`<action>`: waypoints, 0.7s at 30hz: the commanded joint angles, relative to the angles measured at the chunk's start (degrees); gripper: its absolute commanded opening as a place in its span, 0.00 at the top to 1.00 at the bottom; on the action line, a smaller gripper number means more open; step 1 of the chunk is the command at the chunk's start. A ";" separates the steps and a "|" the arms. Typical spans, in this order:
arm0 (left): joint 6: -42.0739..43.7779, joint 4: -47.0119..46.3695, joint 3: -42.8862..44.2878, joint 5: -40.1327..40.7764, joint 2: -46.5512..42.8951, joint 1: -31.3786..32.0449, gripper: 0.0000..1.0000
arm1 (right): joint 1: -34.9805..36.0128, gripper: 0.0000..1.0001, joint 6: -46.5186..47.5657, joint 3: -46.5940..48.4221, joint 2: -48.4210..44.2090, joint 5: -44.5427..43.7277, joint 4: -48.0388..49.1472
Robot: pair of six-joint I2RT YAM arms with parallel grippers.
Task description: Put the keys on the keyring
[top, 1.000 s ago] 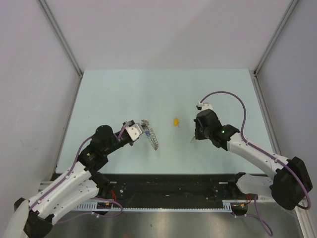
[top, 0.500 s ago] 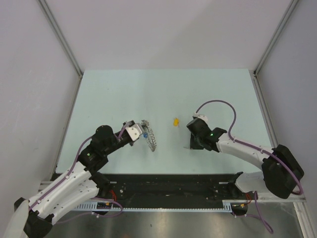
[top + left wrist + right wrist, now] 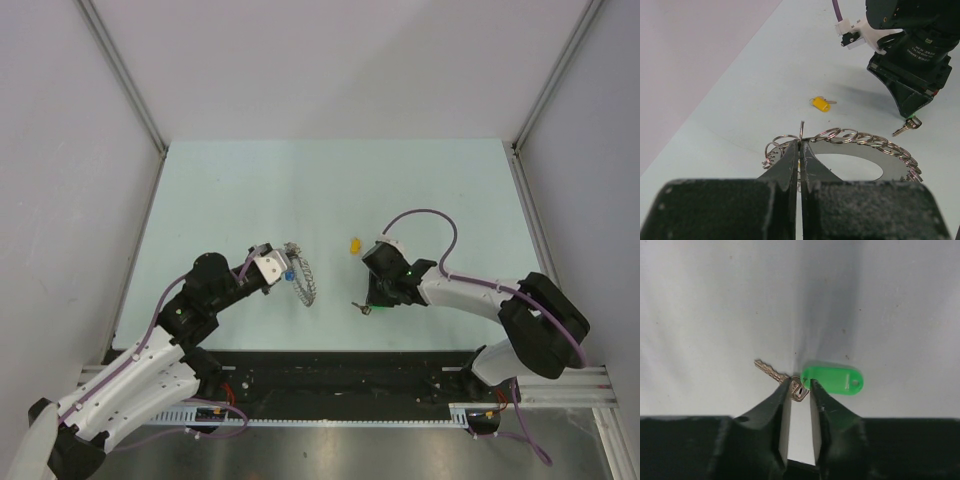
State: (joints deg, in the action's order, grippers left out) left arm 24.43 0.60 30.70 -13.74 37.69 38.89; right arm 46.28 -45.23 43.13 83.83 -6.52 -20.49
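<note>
Left gripper (image 3: pixel 285 270) is clamped tight on the keyring (image 3: pixel 307 280), with no gap between the jaws. In the left wrist view the fingertips pinch one loop at the near left of the coil. The rest of the grey looped ring arcs away to the right over the table (image 3: pixel 250 190). Whether the ring touches the surface is not clear from either view.

Right gripper (image 3: pixel 800 387) points down at the table, jaws parted by a narrow slot. The green key (image 3: pixel 832 378) lies flat on the table at its tips. The metal head and small ring sit in the slot, the green tag sticks out to the right and the toothed shaft to the left. The tips may be touching the head, but the angle is too tight to say whether they pinch it.

The yellow key (image 3: pixel 353 244) lies alone on the table, beyond and between the two grippers, touching neither. It is well apart from the keyring and near the right gripper's wrist. Both keys are off the keyring.
</note>
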 commanded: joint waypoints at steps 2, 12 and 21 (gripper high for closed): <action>-0.43 -3.68 0.94 -0.15 -0.95 0.48 1.00 | -0.93 0.65 4.71 4.15 -2.18 0.02 -2.35; -0.52 -3.59 1.03 -0.41 -0.95 0.57 0.99 | -11.12 0.51 17.63 4.15 -3.50 11.35 -4.21; -0.43 -3.41 1.03 -0.24 -1.04 0.57 1.00 | -13.67 0.60 20.18 4.15 1.15 16.28 0.01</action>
State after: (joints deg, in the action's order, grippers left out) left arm 24.40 0.60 30.70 -13.76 37.69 39.16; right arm 33.36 -27.49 45.47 82.32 6.42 -23.03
